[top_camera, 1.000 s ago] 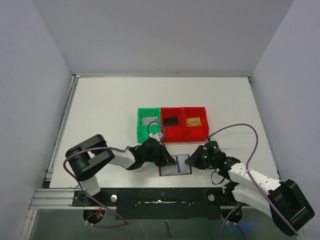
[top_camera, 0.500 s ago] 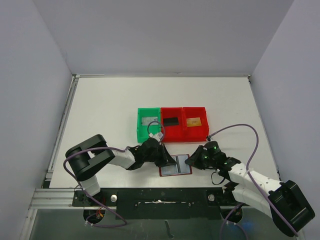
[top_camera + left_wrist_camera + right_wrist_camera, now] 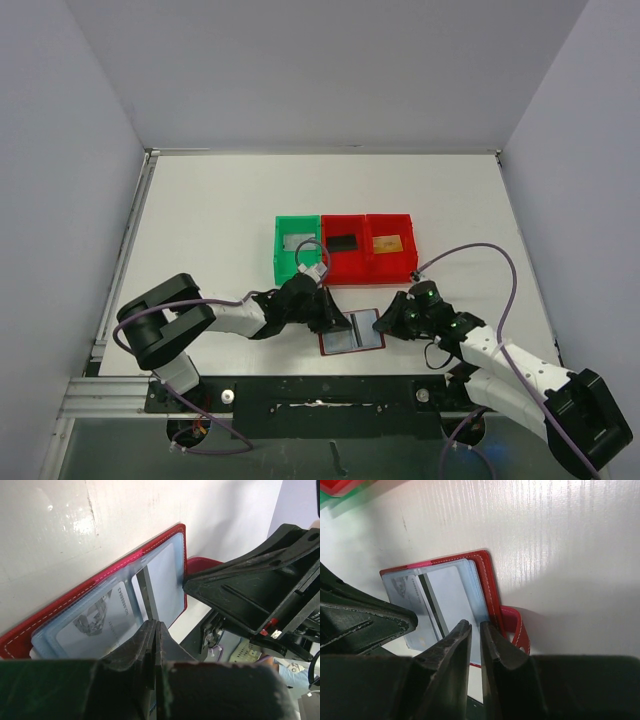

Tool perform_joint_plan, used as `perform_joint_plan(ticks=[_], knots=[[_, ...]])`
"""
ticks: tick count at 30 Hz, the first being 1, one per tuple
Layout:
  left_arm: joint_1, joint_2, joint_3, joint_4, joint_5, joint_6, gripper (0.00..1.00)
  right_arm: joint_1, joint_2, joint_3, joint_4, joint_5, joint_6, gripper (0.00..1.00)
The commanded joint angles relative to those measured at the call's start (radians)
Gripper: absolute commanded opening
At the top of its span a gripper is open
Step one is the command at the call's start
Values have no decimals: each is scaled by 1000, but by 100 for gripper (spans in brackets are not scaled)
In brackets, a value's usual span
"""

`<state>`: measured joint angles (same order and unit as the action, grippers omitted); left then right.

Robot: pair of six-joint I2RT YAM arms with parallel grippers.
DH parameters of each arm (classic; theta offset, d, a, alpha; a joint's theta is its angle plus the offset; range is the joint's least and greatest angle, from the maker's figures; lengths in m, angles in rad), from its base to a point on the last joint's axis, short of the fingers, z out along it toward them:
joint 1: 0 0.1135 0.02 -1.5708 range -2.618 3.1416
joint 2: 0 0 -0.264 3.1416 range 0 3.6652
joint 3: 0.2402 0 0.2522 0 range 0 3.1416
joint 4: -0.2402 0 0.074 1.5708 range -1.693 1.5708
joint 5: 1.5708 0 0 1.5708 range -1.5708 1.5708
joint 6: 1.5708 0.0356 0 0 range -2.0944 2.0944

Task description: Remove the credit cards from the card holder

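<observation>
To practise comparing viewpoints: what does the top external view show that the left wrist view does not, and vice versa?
Only top external: the green bin, the middle red bin and the right red bin, side by side. Only left wrist: a printed card in a pale pocket. Both: the open card holder, with the left gripper and right gripper at it.

White table [image 3: 200, 220]: card holder [image 3: 352, 331], three bins [image 3: 345, 272]
</observation>
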<state>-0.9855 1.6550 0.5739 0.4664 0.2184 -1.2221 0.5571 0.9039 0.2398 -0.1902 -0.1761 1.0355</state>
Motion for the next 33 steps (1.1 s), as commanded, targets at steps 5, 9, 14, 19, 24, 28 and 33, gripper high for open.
perform_joint_plan(ticks=[5,9,14,19,24,28,33], knots=[[3,-34,20,-6,7,31,6,11,-16,73,-33,-46,-74,16],[-4,-30,33,-20,-2,38,16,18,6,78,20,-85,-94,16],[-4,-22,41,-57,-18,45,29,31,81,107,-44,-12,-72,17],[-10,0,49,-71,-30,46,35,43,118,95,-118,75,-49,17],[-12,17,36,-89,-62,28,37,46,116,50,-93,61,-13,17],[-26,41,-4,-1,-73,-8,38,63,70,-9,-49,67,66,17],[-33,76,-22,55,-82,-37,38,66,39,-79,52,11,120,17]])
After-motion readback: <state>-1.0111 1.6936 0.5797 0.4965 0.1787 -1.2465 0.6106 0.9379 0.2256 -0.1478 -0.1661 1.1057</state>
